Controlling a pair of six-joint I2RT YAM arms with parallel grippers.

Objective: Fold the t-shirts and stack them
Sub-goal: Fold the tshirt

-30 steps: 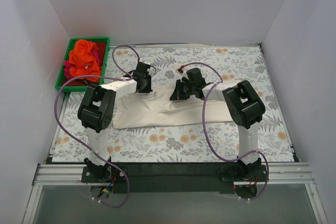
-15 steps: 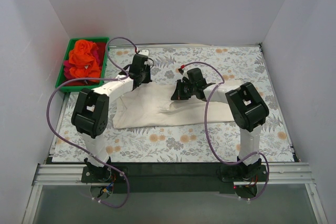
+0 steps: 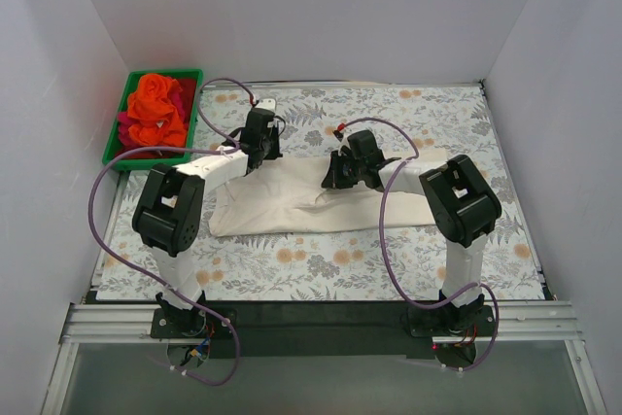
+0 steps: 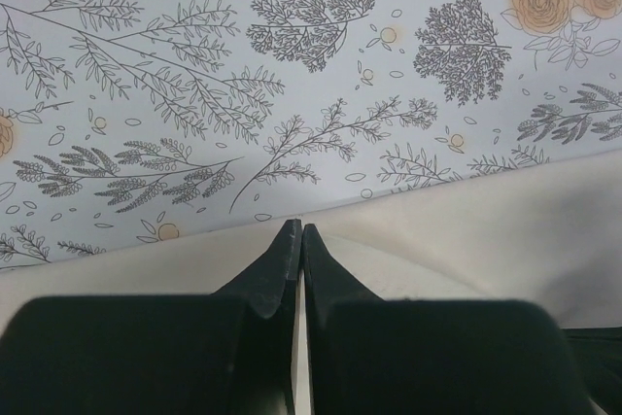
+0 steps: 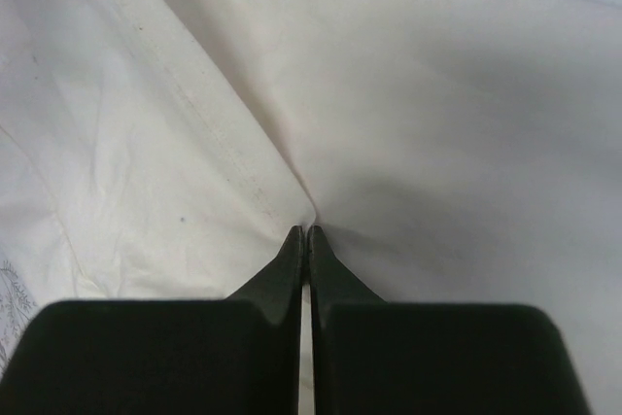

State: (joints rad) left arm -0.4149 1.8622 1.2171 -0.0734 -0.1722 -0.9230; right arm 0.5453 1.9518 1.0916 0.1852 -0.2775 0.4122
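White walls close off the floral tabletop [image 3: 437, 114] on the left, far and right sides. The cream t-shirt [image 3: 292, 206] lies across its middle as a wide band, partly spread, its near edge running roughly parallel to the arm bases. Bare patterned surface shows along the far side, at the right, and in a strip in front of the shirt.

The left pincer [image 4: 296, 230] is clenched on the shirt's far hem, where cloth meets pattern. The right pincer [image 5: 304, 232] is clenched too, with a pucker of cream cloth gathered into its tips beside a stitched seam.

A green bin [image 3: 115, 143] sits in the far-left corner against the wall, well apart from the cream shirt. It holds a bunched orange t-shirt [image 3: 155, 104] over a red-magenta t-shirt [image 3: 126, 128].
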